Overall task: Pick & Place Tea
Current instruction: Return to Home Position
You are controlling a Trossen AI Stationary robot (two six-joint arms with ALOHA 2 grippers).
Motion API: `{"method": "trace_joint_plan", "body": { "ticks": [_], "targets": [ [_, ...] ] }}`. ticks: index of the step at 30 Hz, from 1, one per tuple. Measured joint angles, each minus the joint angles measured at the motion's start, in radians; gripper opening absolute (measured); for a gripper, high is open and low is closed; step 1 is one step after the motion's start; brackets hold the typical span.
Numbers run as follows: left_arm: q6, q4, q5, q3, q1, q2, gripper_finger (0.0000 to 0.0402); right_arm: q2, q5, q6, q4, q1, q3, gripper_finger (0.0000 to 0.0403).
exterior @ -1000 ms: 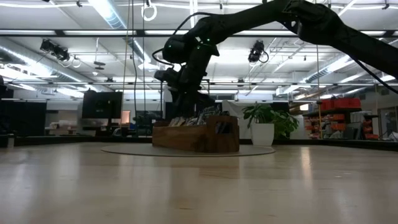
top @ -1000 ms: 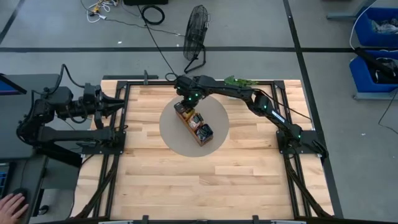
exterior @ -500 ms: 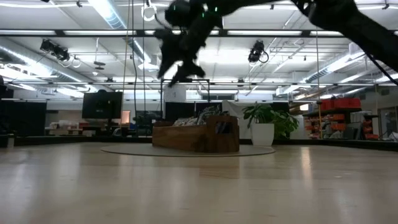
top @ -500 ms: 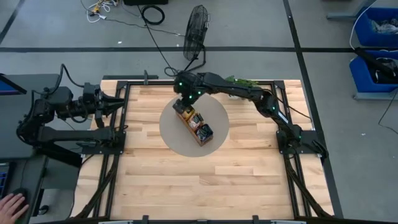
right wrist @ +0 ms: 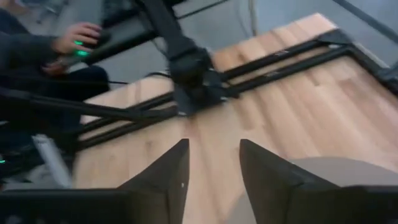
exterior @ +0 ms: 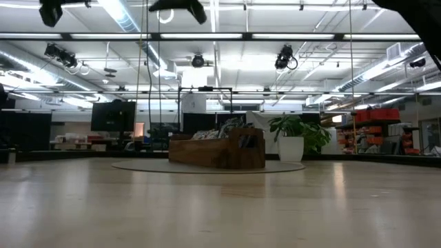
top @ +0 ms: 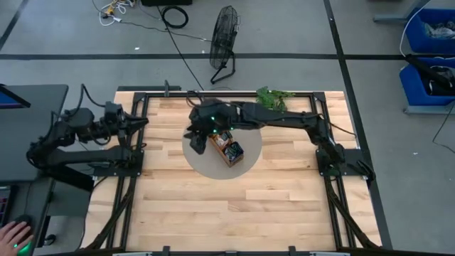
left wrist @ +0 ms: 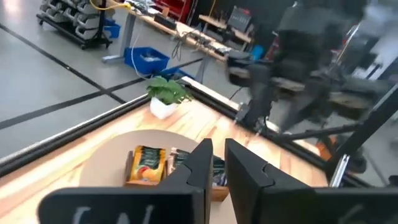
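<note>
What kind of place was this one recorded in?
Most likely a robotics lab in a warehouse-style hall: an exposed ceiling with strip lights, a grey floor with a floor fan and loose cables, and blue storage bins beside the framed wooden table.

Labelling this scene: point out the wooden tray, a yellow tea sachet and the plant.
wooden tray (exterior: pixel 200 154), low view, its near wall.
yellow tea sachet (left wrist: pixel 145 166), left wrist view, its printed face.
plant (left wrist: pixel 166 92), left wrist view, its leaves.
</note>
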Motion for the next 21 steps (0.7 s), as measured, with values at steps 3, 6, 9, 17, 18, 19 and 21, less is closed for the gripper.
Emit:
{"method": "trace_joint_plan", "body": {
  "ticks": [3,6,9,17,18,19,21],
  "targets": [
    [-0.037,0.030,-0.001,-0.091,0.000,-0.074,0.0038,-0.006,-0.009,0.027,0.056,0.037,0.000,0.0136],
    [-0.077,0.022,0.005,-0.165,0.000,-0.141,0.0031,-0.007,-0.054,0.035,0.125,0.073,0.000,0.0115],
    [-0.087,0.024,0.043,-0.214,0.000,-0.201,0.0020,-0.007,-0.090,0.030,0.122,0.094,0.000,0.0082],
    [-0.077,0.014,0.061,-0.238,0.000,-0.255,0.0007,-0.030,-0.231,-0.024,0.044,0.117,0.002,0.0030],
    [-0.049,0.009,0.049,-0.238,0.000,-0.255,0.0009,-0.030,-0.256,-0.040,0.027,0.120,0.002,0.0023],
    [-0.007,0.000,0.039,-0.238,0.000,-0.252,0.0011,-0.026,-0.283,-0.050,0.031,0.123,-0.002,0.0013],
    [0.036,-0.006,0.036,-0.239,0.000,-0.249,0.0013,-0.025,-0.289,-0.063,0.090,0.128,-0.047,0.0006]
  ]
}}
